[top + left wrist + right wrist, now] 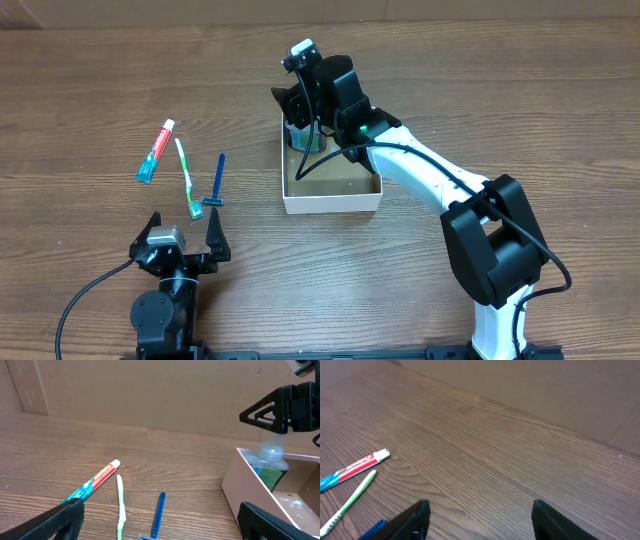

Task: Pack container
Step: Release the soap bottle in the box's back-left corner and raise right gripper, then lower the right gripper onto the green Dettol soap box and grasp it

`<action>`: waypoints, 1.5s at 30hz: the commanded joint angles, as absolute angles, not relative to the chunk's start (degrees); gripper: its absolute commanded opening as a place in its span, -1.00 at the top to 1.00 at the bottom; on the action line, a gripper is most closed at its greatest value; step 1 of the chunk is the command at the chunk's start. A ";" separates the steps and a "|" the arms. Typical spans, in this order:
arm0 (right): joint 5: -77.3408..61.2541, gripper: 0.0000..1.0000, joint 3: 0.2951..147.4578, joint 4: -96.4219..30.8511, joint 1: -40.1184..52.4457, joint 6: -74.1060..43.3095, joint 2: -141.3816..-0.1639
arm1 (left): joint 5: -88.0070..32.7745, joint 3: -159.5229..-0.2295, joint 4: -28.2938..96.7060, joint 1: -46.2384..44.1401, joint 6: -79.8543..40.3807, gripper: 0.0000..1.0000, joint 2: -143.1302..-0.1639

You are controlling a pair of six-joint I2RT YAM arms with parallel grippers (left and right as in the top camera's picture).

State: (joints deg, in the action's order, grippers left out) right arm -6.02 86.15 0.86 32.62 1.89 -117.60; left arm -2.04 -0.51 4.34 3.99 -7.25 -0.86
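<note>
**Container** (332, 201): rests on the surface (500, 60), its far corner directly beneath the right claw (298, 106) and well apart from the left claw (183, 224).

**Handling (judged):** light, thin-walled cardboard that is easily dented or shoved. Steady it at a wall rim and do not squeeze.

**Contents:** a bottle (270, 460) stands in the corner under the right claw, whose fingers are spread and grip nothing.

**Surroundings:** toothpaste (155, 153), toothbrush (186, 178) and razor (216, 182) lie just ahead of the left claw, likewise spread and empty. Bare surface separates them from the box wall.

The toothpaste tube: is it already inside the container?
No, the toothpaste tube lies outside, well to the left of the container.
</note>
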 commanded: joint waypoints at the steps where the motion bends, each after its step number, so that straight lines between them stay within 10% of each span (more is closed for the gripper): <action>1: -7.79 -0.43 89.21 -0.49 32.38 1.93 -116.88 | -1.48 -0.27 4.40 3.84 -6.37 -1.00 -0.27; 16: -5.23 -1.00 122.19 -44.27 31.46 -1.06 -112.20 | -1.48 -0.27 4.40 3.84 -6.37 -1.00 -0.27; 27: -3.27 -1.00 135.39 -83.40 15.75 -21.15 -110.63 | -1.48 -0.27 4.40 3.84 -6.37 -1.00 -0.27; 45: 0.97 -1.00 107.46 -86.11 0.89 -29.04 -110.74 | -1.48 -0.27 4.40 3.84 -6.37 -1.00 -0.27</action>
